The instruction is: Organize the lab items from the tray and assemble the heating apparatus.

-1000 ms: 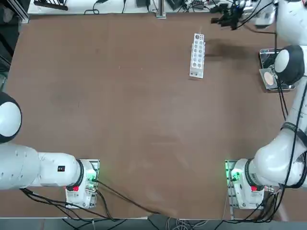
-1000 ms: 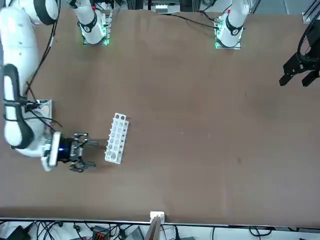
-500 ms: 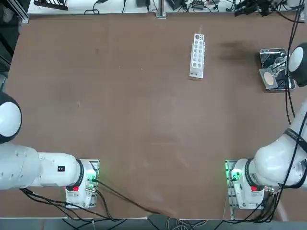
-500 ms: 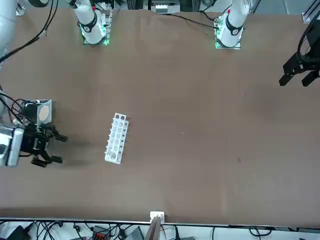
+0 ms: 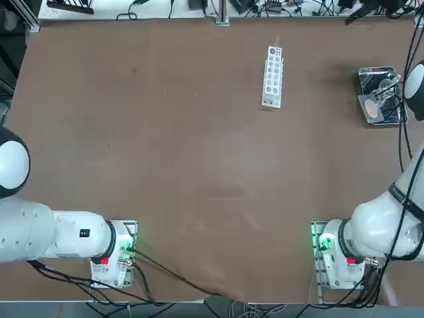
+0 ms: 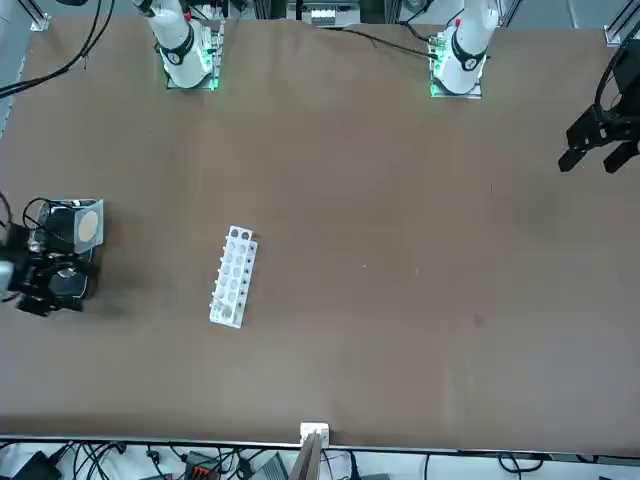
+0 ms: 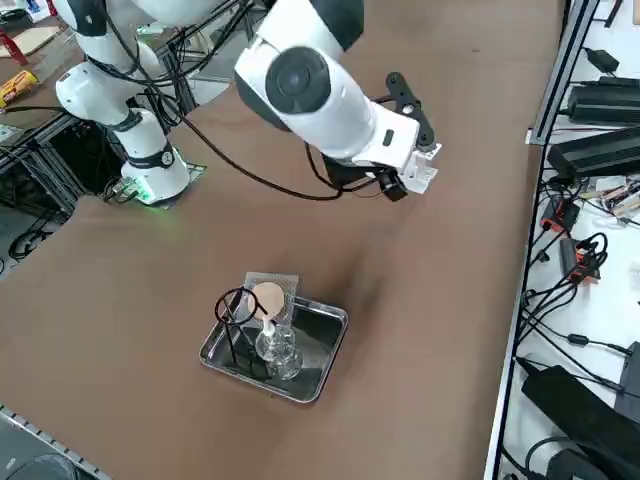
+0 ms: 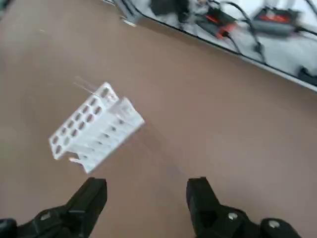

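Tray (image 7: 322, 366) near table's right edge holds burner (image 7: 275, 347), wire stand (image 7: 234, 318) and mesh (image 7: 267, 297). Right gripper (image 8: 146, 206) empty above the table beyond the tray, jaws spread wide, white rack (image 8: 93, 126) ahead of it

The working right arm's black two-finger gripper (image 6: 30, 285) is cut off by the front view's edge and partly covers the small shiny steel tray (image 6: 62, 207). In the top view, cables cross the tray (image 5: 366, 73), and the clear glass burner (image 5: 385, 85) is hard to make out.
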You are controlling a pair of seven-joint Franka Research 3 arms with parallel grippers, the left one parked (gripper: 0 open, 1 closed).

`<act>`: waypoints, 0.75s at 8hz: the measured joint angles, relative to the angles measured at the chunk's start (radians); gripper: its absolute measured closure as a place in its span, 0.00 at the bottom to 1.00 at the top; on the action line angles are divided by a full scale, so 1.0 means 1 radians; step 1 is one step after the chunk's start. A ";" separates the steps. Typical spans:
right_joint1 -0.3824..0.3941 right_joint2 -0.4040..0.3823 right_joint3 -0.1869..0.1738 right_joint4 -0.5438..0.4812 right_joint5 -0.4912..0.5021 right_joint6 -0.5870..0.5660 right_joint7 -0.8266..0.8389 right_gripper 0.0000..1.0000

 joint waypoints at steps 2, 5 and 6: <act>0.002 -0.004 -0.068 0.060 -0.107 0.001 0.143 0.02; 0.000 0.022 -0.197 0.064 -0.170 0.006 0.389 0.01; -0.001 0.044 -0.222 0.063 -0.221 0.023 0.449 0.01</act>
